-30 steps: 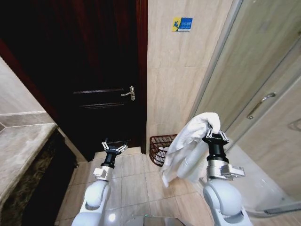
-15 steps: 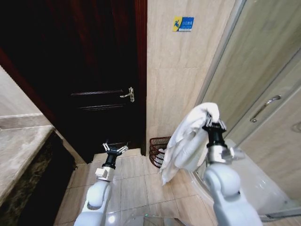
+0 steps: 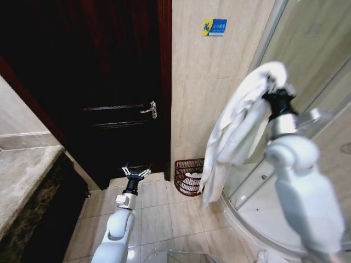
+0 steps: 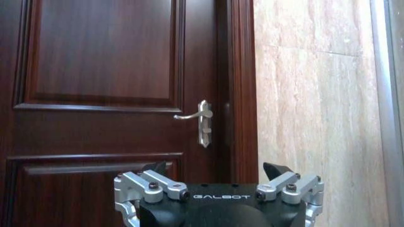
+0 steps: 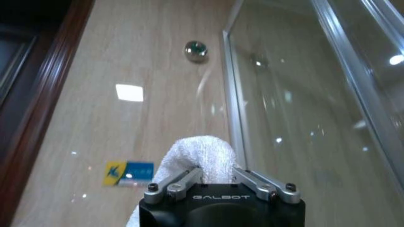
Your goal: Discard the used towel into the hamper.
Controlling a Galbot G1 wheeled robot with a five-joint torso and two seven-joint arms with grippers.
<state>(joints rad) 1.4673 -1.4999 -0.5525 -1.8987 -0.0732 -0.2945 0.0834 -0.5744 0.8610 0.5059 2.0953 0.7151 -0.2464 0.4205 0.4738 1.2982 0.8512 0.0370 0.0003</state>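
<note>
A white towel (image 3: 238, 129) hangs long from my right gripper (image 3: 272, 83), which is shut on its top fold and held high at the right, near the glass shower wall. In the right wrist view the towel (image 5: 198, 151) bulges out between the closed fingers of my right gripper (image 5: 218, 171). The hamper (image 3: 189, 175), a dark red-brown wire basket with something white inside, stands on the floor against the beige wall, below and left of the hanging towel. My left gripper (image 3: 136, 171) is open and low at the centre left, pointing at the dark door; my left gripper (image 4: 218, 170) holds nothing.
A dark wooden door (image 3: 104, 82) with a silver handle (image 3: 150, 109) fills the left. A stone counter (image 3: 22, 175) juts in at the far left. The curved glass shower enclosure (image 3: 312, 71) stands at the right. Tiled floor (image 3: 164, 211) lies between my arms.
My right arm has lifted the towel much higher and to the right; its lower end now hangs above the floor beside the hamper. The left arm has barely moved.
</note>
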